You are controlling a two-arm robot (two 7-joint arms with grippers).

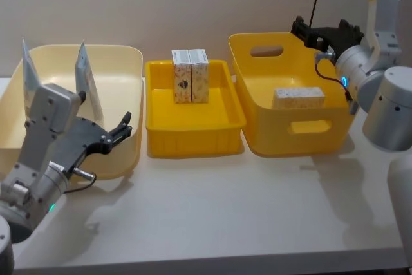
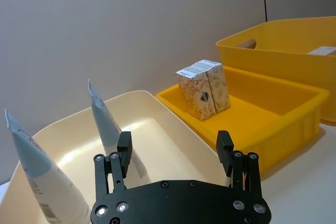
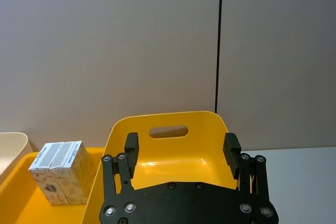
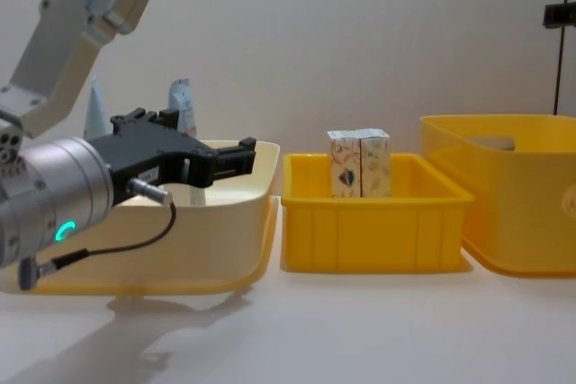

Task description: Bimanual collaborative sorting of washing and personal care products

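Well, left black claw (image 1: 127,127): wide, empty, over cream plastic bin (image 1: 122,56)
Right black claw (image 3: 181,144): wide (empty too), over deep yellow bin (image 1: 270,141)
2 pale squeeze tubes (image 1: 27,75) (image 1: 87,82): upright inside cream bin
2 patterned cartons (image 1: 182,76) (image 1: 199,75): upright, touching, in shallow yellow tray (image 1: 193,144)

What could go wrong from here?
The left gripper hangs open near the upright tubes in the cream bin; a swing could topple them. The two cartons stand touching in the middle tray, so grasping one may tip the other. The right gripper, open by the deep bin's rim, might clip it.
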